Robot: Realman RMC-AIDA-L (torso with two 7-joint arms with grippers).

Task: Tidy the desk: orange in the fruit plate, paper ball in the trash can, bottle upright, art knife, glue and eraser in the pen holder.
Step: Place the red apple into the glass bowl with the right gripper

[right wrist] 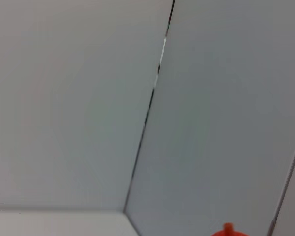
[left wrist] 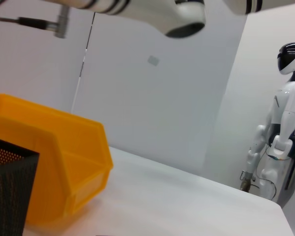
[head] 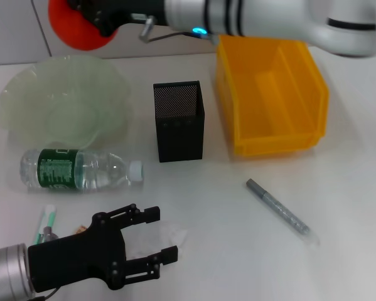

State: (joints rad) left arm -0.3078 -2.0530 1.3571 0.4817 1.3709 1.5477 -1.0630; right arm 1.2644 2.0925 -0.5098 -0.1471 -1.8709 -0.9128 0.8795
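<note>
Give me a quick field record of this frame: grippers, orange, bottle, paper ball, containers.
right gripper: raised at the far left, shut on the orange, above the far edge of the fruit plate
left gripper: low at the near edge, open above the paper ball
bottle: lying on its side, in front of the plate
pen holder: upright, centre, contents not visible
trash can: yellow bin, right of the pen holder, looks empty
art knife: flat on the table, near right
</note>
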